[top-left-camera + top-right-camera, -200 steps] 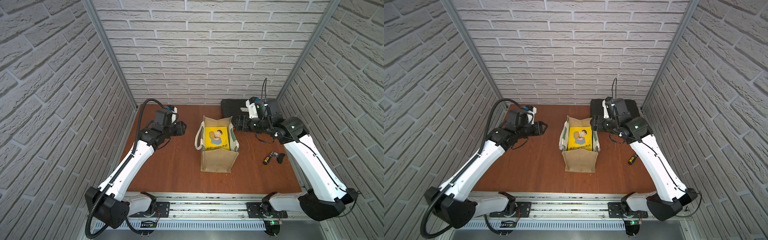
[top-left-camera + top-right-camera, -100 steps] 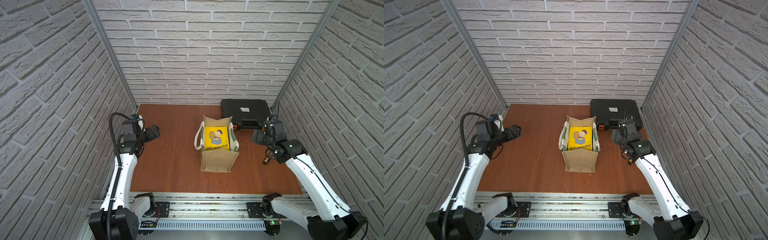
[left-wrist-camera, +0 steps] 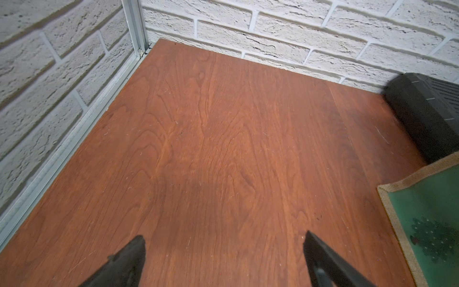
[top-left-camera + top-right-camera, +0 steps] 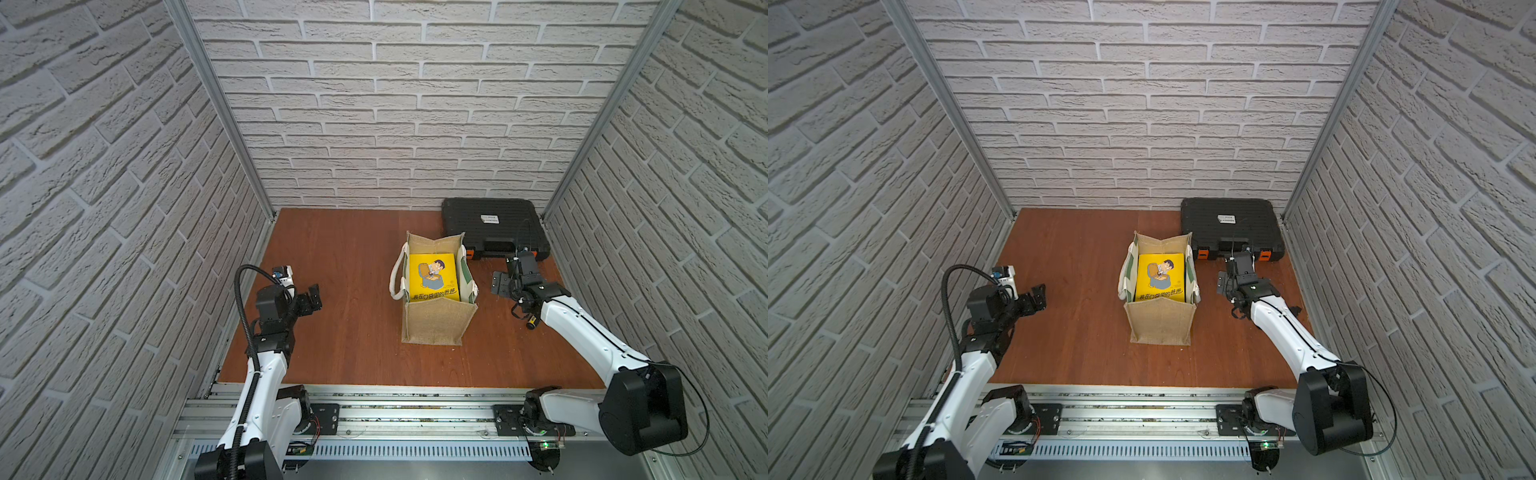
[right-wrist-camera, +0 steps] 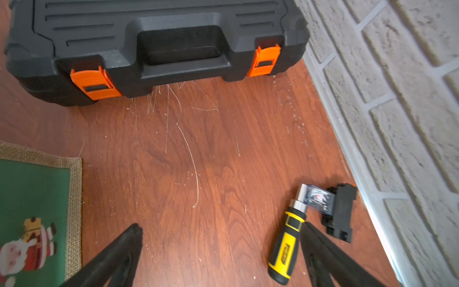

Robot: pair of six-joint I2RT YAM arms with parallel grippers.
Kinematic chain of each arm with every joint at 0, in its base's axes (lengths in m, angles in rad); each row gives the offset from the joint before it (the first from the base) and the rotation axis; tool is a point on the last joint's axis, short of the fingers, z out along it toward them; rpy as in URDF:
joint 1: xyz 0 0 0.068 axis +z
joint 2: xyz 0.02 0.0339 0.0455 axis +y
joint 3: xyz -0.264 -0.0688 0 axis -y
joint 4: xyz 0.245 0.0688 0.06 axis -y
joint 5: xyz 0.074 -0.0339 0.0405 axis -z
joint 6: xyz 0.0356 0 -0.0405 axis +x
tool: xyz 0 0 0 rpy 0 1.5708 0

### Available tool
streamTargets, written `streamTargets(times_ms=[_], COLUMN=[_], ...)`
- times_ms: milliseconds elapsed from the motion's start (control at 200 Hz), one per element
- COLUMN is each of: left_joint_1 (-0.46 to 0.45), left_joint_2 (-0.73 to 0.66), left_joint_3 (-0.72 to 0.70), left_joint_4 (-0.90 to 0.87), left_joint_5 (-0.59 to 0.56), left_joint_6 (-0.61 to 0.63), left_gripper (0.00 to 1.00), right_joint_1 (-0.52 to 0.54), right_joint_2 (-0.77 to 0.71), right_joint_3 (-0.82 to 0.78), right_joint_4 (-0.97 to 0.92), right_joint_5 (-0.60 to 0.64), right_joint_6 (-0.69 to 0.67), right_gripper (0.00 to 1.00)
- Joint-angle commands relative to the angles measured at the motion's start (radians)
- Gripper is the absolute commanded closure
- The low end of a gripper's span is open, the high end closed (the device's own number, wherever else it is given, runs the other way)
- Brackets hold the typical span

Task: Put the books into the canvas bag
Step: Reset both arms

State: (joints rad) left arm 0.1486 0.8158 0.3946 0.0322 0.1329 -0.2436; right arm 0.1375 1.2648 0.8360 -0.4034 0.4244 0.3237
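Burlap canvas bag (image 4: 436,324), upright, open, yellow cartoon book (image 4: 434,276) inside

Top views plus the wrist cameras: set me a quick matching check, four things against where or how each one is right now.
Things:
1. yellow book
2. black case
3. screwdriver
4. left end effector

Places or states:
A. rear right corner of the table
B. open and empty, above bare wood
C. lying by the table's right edge, in front of the case
D. inside the canvas bag, cover facing up

Pairs: 1-D, 2-A, 3-C, 4-B
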Motion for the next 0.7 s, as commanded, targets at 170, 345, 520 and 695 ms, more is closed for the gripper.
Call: streamTargets(times_ms=[170,345,520,695], left_joint_1=[-0.007,-0.019,-0.036,-0.035], left_joint_2=[0.031,0.142,0.230,0.296], left_joint_3=[-0.102,-0.143,-0.164,-0.185], left_joint_4=[0.208,0.355,0.503,0.660], left_joint_5=[-0.132,-0.158,-0.180,-0.185], left_joint_6=[-0.036,-0.025,0.005,0.016], left_gripper=[0.02,0.02,0.02,0.02], right_joint_1=[-0.010,-0.013,-0.036,-0.056], right_joint_2=[-0.044,-0.051,-0.064,-0.017], right_joint_3=[-0.184,-0.224,-0.351,-0.407], right_joint_4=[0.386,0.493,0.743,0.907], right_joint_5=[-0.037,-0.024,-0.044,-0.082], right_joint_6=[-0.094,-0.159,-0.207,-0.237], right_gripper=[0.01,0.01,0.01,0.01])
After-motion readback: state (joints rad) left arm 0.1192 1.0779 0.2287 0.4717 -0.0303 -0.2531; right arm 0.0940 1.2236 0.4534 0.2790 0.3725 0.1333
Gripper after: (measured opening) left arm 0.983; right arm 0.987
